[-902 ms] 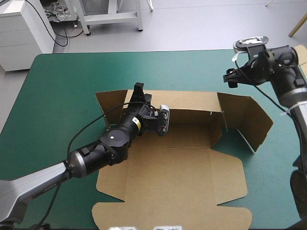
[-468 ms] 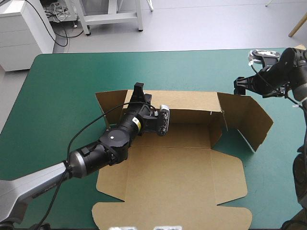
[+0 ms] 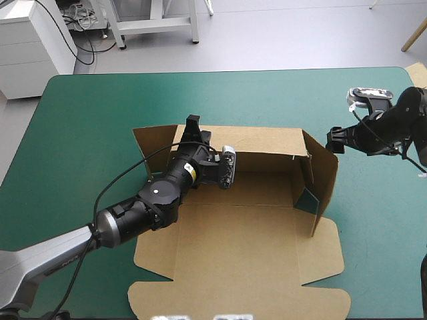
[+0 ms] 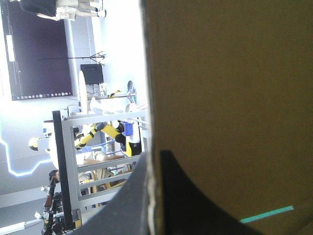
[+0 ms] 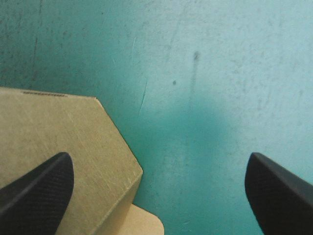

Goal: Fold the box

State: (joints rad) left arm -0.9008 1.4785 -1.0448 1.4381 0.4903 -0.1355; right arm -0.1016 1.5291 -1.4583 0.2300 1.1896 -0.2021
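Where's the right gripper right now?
In the high view the right gripper hovers, fingers open, over the teal-green cover just outside the box's raised right wall, near its far top corner.

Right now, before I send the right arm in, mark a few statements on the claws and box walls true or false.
1. The left claw is clamped on the back wall of the box. True.
2. The right claw grips the right side wall. False: it is open, holding nothing, close to that wall.
3. The right side wall stands raised. True.
4. The lid panel stands upright. False: it lies flat on the teal-green cover.
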